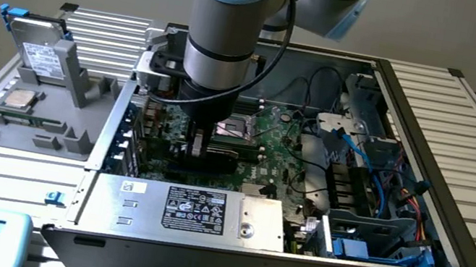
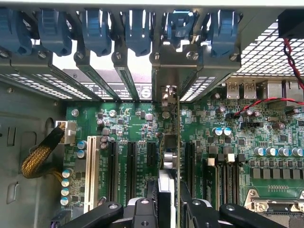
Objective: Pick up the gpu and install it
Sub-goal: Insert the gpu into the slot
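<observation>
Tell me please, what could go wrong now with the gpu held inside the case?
The gpu stands on edge in the gripper, above the motherboard slots. If misaligned, it may miss its slot and scrape nearby parts. Its bracket end sits close to the blue clips, so it might catch there.

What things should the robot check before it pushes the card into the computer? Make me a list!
1. Card held: the gripper is shut on the gpu, seen edge-on. Ok.
2. Card upright: it stands on edge over the motherboard. Ok.
3. Bracket end: the gpu's metal bracket sits at the rear slot openings. Ok.
4. Lined up with its slot: cannot tell.
5. Fully seated: cannot tell.
6. Cables: the red wires lie apart from the card. Ok.
</observation>
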`<state>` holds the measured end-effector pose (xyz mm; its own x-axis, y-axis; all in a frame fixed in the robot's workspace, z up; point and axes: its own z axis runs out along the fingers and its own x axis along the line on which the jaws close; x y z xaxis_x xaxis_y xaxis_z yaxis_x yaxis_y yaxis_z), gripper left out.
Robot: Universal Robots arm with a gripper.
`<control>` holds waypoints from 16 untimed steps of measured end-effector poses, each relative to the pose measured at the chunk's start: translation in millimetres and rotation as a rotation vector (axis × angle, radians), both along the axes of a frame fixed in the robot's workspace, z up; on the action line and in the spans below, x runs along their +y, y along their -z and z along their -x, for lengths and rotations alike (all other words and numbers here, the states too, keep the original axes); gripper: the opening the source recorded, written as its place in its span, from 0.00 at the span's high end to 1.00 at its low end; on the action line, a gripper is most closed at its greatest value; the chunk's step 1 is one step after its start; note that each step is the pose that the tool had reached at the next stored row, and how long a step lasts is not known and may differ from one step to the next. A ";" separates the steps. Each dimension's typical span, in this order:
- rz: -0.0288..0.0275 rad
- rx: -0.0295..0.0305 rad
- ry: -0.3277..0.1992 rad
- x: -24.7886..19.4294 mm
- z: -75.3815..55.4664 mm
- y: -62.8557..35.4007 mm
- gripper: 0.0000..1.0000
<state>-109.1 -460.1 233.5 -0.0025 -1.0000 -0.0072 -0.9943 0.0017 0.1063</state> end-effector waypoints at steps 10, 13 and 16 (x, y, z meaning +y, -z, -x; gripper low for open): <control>0.0001 0.0002 0.000 0.0 0.1 0.9 0.71; -0.0002 0.0001 0.000 -0.2 0.1 1.0 0.71; -0.0002 0.0001 0.000 -0.4 0.1 1.0 0.71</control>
<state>-109.2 -460.6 232.5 -0.0028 -1.0000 -0.0074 -0.9943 0.0020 0.1064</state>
